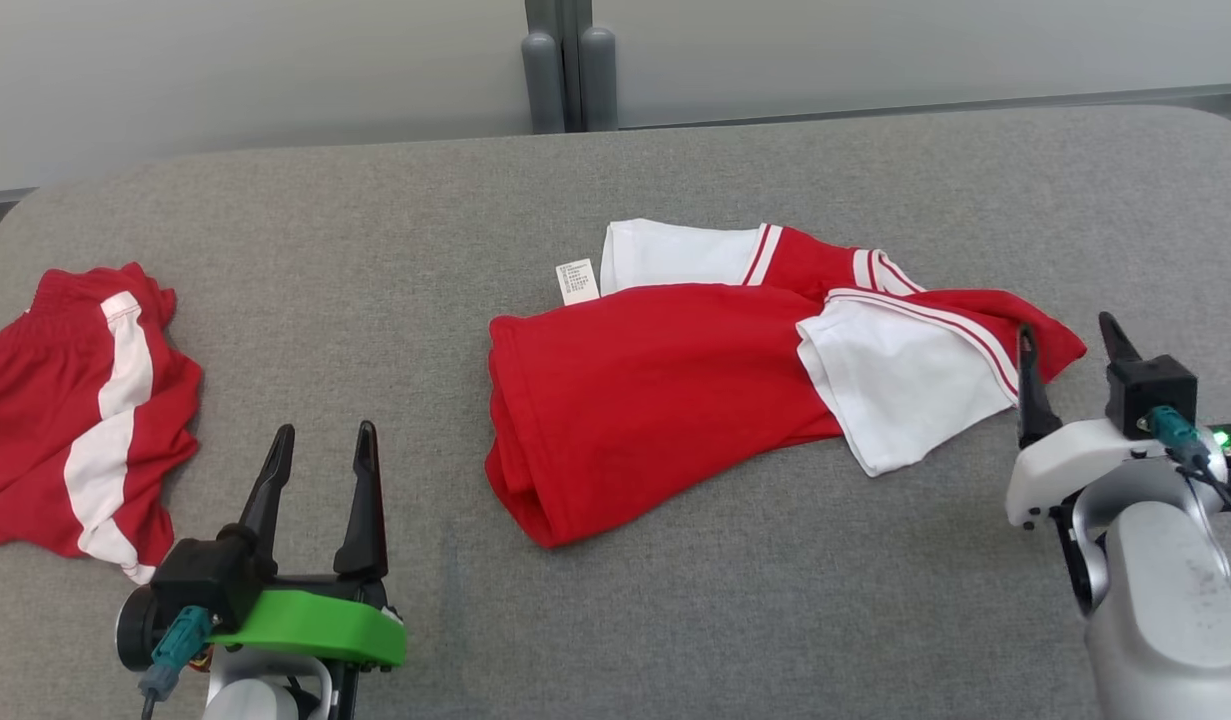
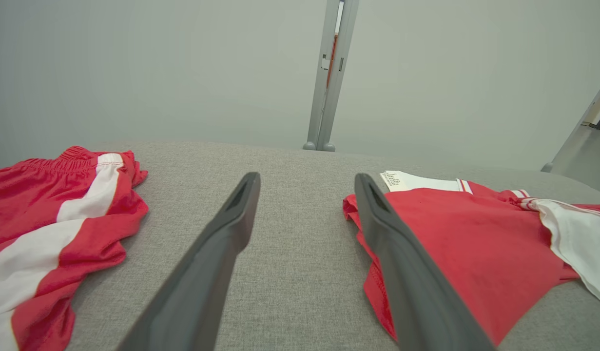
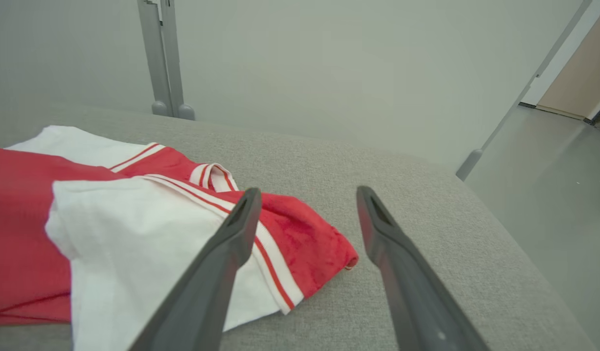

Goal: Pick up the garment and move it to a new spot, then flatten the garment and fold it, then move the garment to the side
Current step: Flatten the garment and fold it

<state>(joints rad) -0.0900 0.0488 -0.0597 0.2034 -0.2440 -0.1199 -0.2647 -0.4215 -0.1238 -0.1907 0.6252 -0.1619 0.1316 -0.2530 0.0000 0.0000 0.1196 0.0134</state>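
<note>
Wide open on the right gripper (image 1: 1067,335), with nothing held. Under its left finger (image 1: 1026,380), the edge of the white sleeve (image 1: 905,390) of the red shirt (image 1: 665,390); touching or not, hard to tell. Loosely folded over on itself on the gray table (image 1: 675,620), off to the left of that gripper. Wide open too on the left gripper (image 1: 325,432), nothing inside. Near its right side, the red bottom of the shirt. Near its left side, crumpled red and white shorts (image 1: 75,420).
</note>
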